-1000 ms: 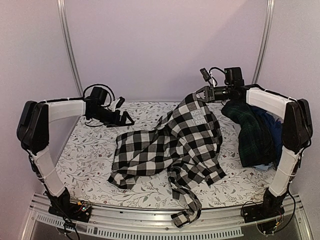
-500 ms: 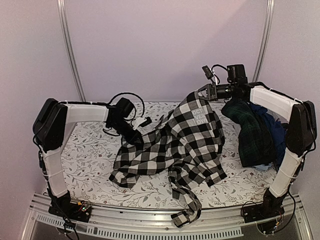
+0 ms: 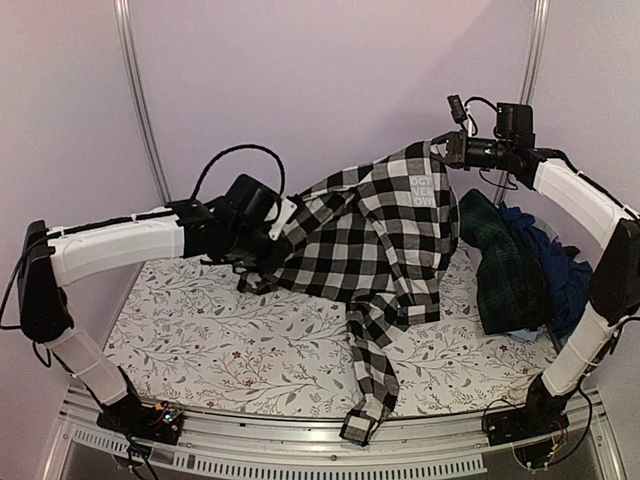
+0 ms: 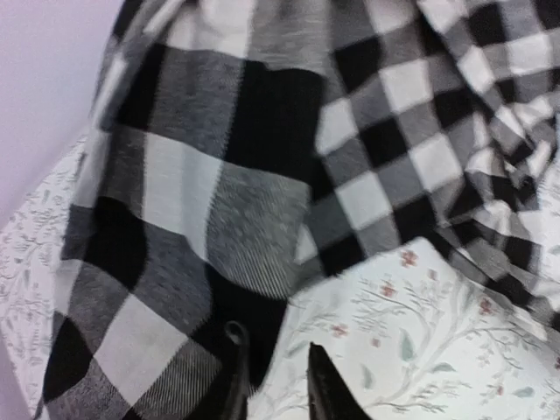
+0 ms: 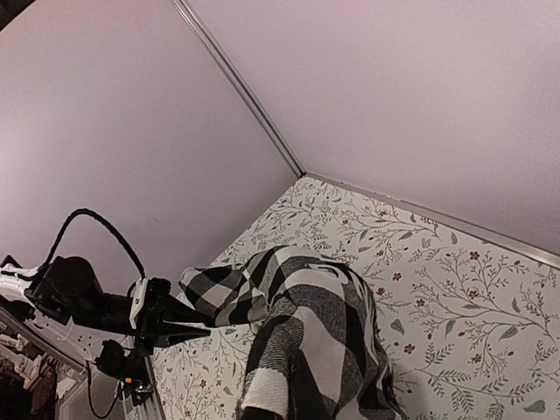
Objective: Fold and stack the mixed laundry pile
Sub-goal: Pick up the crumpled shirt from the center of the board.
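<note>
The black-and-white checked shirt (image 3: 370,235) hangs spread in the air between both grippers. My left gripper (image 3: 283,222) is opening at its left edge, and in the left wrist view the checked cloth (image 4: 262,131) fills the frame with the gripper (image 4: 273,339) at its border. My right gripper (image 3: 447,152) is shut on the shirt's top near the collar label. Its own fingers are hidden in the right wrist view, where the shirt (image 5: 315,341) drapes down and the left gripper (image 5: 206,324) is open beside the far corner. One sleeve (image 3: 365,400) trails to the front edge.
The rest of the mixed laundry pile sits at the right: a dark green-navy plaid garment (image 3: 505,265) with blue pieces (image 3: 560,265) behind it. The floral table covering (image 3: 200,320) lies bare under the left arm. Pale walls stand close behind and at both sides.
The left gripper reached the shirt's left edge and shut on it. Both arms then rose, lifting the shirt off the table and stretching it between them.
</note>
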